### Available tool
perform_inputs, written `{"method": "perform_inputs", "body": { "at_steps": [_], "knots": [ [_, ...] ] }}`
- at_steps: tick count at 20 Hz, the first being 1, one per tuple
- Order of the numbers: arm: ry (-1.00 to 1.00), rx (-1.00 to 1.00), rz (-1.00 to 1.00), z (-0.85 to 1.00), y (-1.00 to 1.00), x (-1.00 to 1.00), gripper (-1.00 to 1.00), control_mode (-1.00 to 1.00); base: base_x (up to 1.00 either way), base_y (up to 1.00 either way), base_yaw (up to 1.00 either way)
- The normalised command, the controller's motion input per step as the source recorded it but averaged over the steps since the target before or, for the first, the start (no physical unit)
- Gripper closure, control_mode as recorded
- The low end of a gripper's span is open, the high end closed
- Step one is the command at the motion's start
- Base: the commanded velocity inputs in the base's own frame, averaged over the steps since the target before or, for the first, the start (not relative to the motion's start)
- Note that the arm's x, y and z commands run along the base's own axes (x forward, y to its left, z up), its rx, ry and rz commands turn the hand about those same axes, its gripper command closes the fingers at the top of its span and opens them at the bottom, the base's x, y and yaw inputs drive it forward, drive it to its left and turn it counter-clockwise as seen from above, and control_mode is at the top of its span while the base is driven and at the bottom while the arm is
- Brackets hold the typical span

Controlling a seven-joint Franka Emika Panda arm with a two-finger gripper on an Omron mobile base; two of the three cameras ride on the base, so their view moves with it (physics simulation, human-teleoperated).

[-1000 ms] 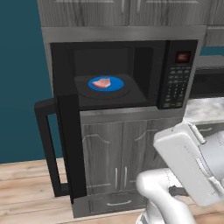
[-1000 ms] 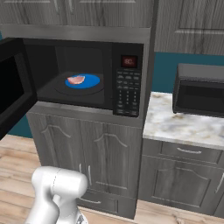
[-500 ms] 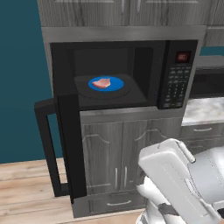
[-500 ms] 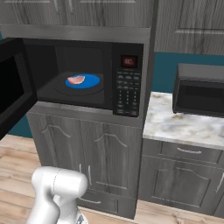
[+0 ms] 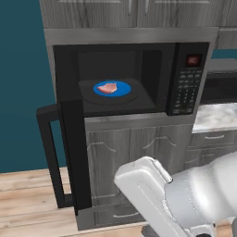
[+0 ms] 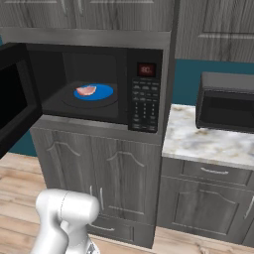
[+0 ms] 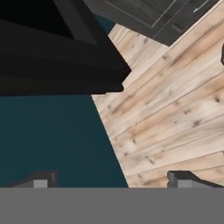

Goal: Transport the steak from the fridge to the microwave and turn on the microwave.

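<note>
Sitting on the blue plate (image 5: 113, 88) inside the open microwave (image 5: 134, 78), the steak (image 5: 107, 87) is lying well above the fingers.
Right base view is showing the steak (image 6: 86, 91) limp, slippery, best pinched by an edge; hand view is showing fingers (image 7: 41, 178) spread, empty, beneath the door (image 7: 57, 52).

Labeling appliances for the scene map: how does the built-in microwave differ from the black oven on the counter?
The microwave is built into the grey cabinetry; the countertop oven stands on the marble counter. The microwave's door is swung open; the countertop oven's is shut. The microwave holds the steak on a blue plate; nothing shows inside the other. Both are black boxes.
</note>
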Motion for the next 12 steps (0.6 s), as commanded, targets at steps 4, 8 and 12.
{"method": "perform_inputs", "body": {
  "at_steps": [4, 8, 12],
  "knots": [
    [0.0, 0.0, -0.09, -0.23, 0.55, 0.15, -1.0, -1.0, 0.0, 0.0, 0.0],
    [0.0, 0.0, -0.11, -0.25, 0.55, 0.21, -1.0, -1.0, 0.0, 0.0, 0.0],
    [0.02, 0.0, -0.15, -0.22, 0.46, 0.36, -1.0, -1.0, 0.0, 0.0, 0.0]
  ]
}}
